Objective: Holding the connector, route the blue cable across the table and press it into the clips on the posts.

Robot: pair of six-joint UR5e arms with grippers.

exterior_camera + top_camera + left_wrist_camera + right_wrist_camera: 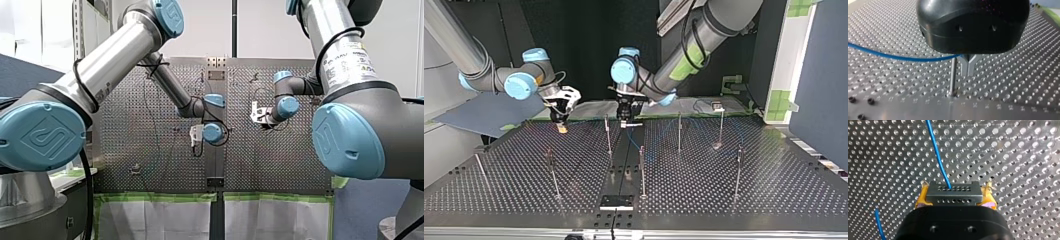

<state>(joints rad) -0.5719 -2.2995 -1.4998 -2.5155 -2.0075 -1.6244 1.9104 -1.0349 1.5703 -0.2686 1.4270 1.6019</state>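
Routing under way: my right end effector (955,192), yellow pads closed on the grey connector (953,197), holds it over the perforated bench (1023,157). The blue cable (938,157) leaves the connector's drilled face as a thin, glossy line. My left end effector (968,70), its metal fingers drawn together at the tips, appears closed around the same cable. The cable runs in gently bowed from one side to just under the rounded black housing. A slim metal post (953,75) rises upright from the dimpled plate, just beside those fingertips.

In the top view further posts (679,131) stand as thin rods across the bench. Their clips are too small to make out, and I cannot tell how many already carry the cable. By my reading, the step in hand is lining the cable up with the near post. The next move calls for bringing the line over that post's head and pressing down squarely, with the connector end held firm so the line does not slacken.
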